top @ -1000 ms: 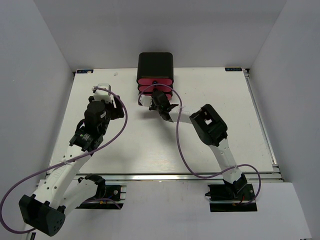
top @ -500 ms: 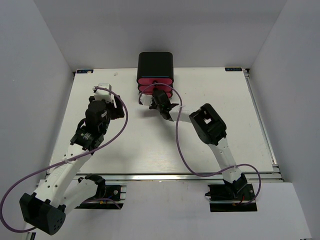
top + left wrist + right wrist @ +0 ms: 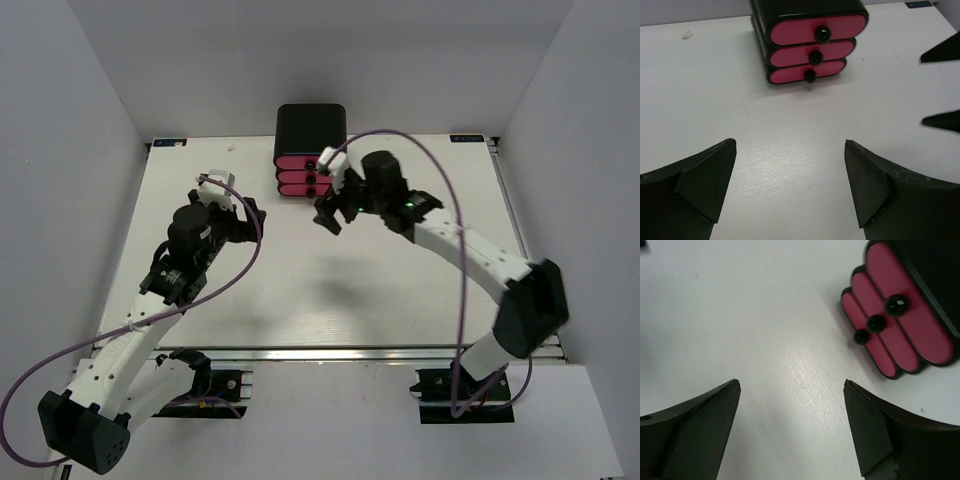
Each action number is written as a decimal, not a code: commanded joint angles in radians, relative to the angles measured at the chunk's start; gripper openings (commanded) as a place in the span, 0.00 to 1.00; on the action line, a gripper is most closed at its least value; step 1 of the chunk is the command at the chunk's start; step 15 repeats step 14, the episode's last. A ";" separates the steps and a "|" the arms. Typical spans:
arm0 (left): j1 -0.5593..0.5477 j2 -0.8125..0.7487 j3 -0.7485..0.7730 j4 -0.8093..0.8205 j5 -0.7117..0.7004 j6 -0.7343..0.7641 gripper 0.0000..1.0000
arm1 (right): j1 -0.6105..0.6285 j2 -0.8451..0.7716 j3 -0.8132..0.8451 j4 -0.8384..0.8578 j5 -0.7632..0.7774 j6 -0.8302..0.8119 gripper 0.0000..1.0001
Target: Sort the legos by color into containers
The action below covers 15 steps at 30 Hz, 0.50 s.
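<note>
The containers are three pink drawers (image 3: 298, 176) with black knobs, stacked in a black cabinet (image 3: 310, 125) at the back middle of the table. All three fronts sit flush (image 3: 810, 44) (image 3: 900, 335). No legos show in any view. My left gripper (image 3: 245, 218) (image 3: 790, 144) hangs open and empty over bare table, left of and in front of the drawers. My right gripper (image 3: 332, 213) (image 3: 790, 382) is also open and empty, just right of and in front of the drawers, apart from them. Its fingers (image 3: 940, 50) show at the right edge of the left wrist view.
A small white fleck (image 3: 232, 147) lies near the back left of the white table (image 3: 300, 290). Purple cables (image 3: 440, 170) arc over both arms. Grey walls close in the back and both sides.
The right gripper has come off the drawer fronts, lifted and opened, its arm swinging up and to the right. The left gripper has opened wider and stayed roughly in place.
</note>
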State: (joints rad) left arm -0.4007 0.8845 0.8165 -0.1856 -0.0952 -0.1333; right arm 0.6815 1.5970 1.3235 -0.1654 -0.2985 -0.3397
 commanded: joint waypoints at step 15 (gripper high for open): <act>0.003 -0.082 -0.080 0.117 0.206 0.046 0.98 | -0.092 -0.552 -0.440 0.183 0.205 0.344 0.89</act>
